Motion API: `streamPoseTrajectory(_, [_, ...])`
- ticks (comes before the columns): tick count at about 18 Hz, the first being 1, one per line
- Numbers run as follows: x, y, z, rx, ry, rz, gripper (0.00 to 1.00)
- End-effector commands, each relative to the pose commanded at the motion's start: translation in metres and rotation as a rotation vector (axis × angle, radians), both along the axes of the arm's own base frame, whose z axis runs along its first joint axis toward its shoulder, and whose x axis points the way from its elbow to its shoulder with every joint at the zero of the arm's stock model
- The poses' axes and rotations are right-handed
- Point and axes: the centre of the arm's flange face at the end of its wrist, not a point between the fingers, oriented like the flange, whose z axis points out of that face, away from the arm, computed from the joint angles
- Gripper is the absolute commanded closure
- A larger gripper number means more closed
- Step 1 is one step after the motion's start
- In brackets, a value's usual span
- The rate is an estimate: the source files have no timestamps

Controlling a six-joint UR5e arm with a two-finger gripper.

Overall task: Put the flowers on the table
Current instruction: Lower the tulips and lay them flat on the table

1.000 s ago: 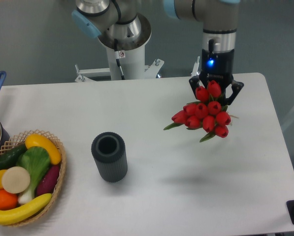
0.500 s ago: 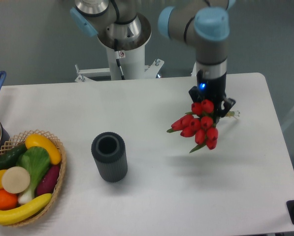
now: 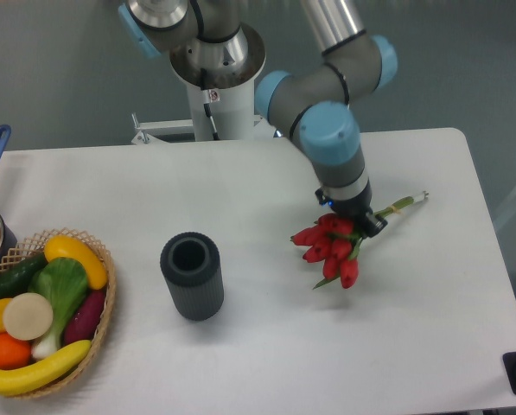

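The claw [image 3: 354, 218] is closed on the flowers [image 3: 331, 249] and holds them low over the tabletop [image 3: 266, 346] — the red heads point down and left, and the green stems stick out to the right. I cannot tell if the heads touch yet. They look light, soft and floppy — easy to squash. The stems are the best place to hold, not the heads.

No text, brand, number or sign could be read anywhere; only a small white sticker [image 3: 212, 95] with a red mark stood on the arm's white base column [image 3: 226, 108], its printing too small to make out.
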Motion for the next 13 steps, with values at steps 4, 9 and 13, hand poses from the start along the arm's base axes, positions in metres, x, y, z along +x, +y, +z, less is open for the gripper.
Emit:
streamPoseTrajectory(4, [0.002,0.011,-0.016,-0.009,-0.019,-0.008,0.61])
streamPoseTrajectory(9, [-0.004,0.016,-0.014,0.005,-0.01,-0.014,0.21])
streamPoseTrajectory(13, [-0.006,0.017,0.0,0.037,0.005,-0.012,0.0])
